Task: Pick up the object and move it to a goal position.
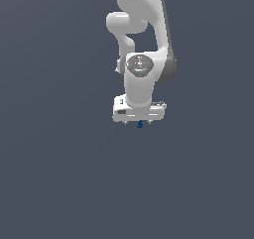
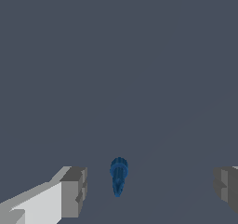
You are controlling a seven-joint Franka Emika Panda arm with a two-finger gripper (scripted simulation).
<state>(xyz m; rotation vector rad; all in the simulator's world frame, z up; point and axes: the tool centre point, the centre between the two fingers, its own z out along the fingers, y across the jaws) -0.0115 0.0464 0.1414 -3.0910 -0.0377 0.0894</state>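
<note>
Gripper (image 2: 148, 188) spread wide, empty, straddling the tiny dark-blue object (image 2: 118, 175) lying between but clear of both fingers (image 2: 74, 193); probably light and rigid, narrow and tapering, best pinched at the fatter end to avoid slip

Nothing crowds the blue object (image 2: 118, 175) (bare grey all round); it sits between the gripper (image 2: 148, 188) fingers, gaps either side.

Dark-blue object (image 2: 118, 175); white pincer (image 2: 148, 190), grey fingertips (image 2: 73, 190).
</note>
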